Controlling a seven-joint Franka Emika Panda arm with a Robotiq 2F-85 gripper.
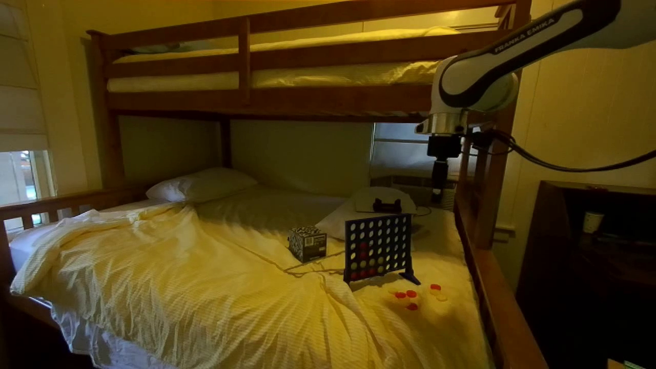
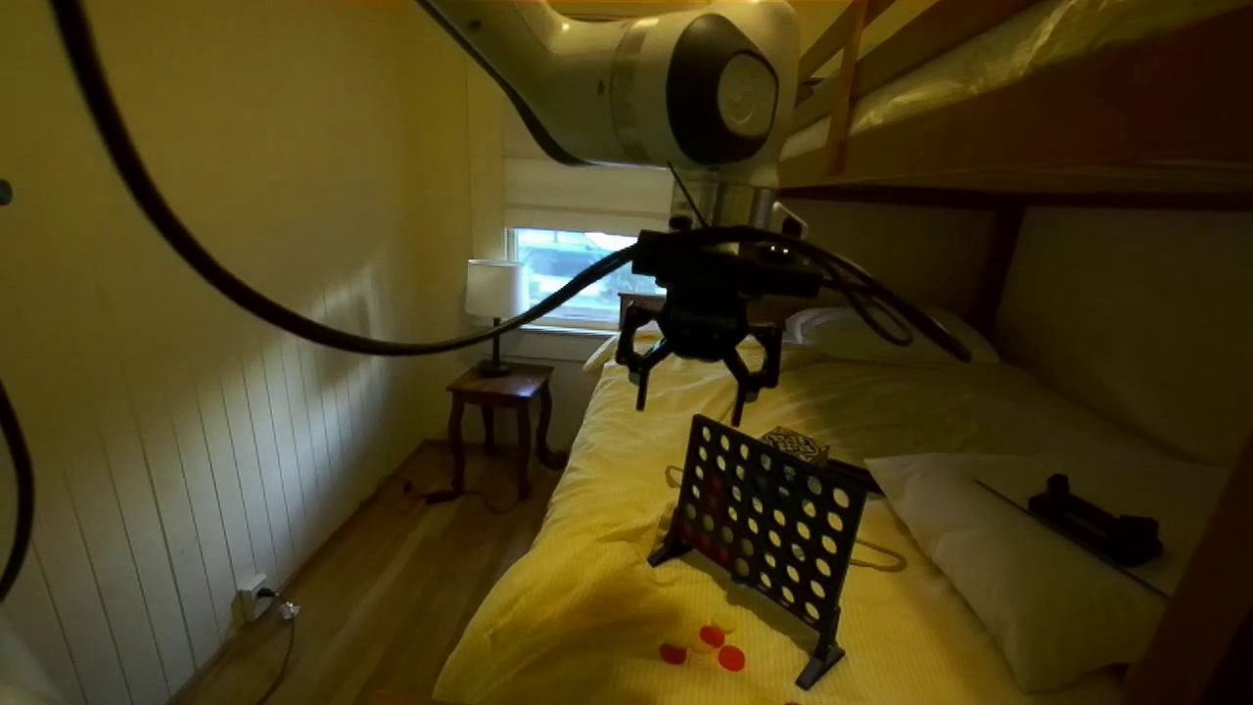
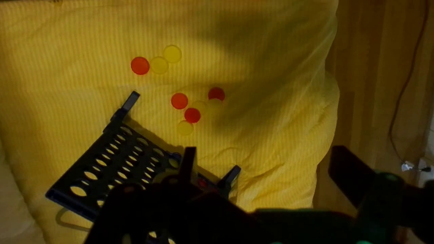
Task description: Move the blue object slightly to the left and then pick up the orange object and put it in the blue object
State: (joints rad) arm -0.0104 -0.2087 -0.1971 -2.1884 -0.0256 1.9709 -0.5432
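In an exterior view, the gripper point(image 2: 689, 414) hung with its jaws spread well apart, the dark-blue rack point(image 2: 768, 521) stood on the yellow bedspread point(image 2: 568, 597) at the gripper's five o'clock, and orange-red discs point(image 2: 731, 658) lay flat at the rack's seven o'clock.

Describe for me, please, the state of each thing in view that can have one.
Gripper: open, empty.
Blue rack: upright, some holes filled.
Loose red-orange discs: lying on the yellow cover.
Loose yellow discs: also lying there.
Patterned box: appears closed.
Lamp: appears unlit.
Blind: partly lowered.
Cup: upright.
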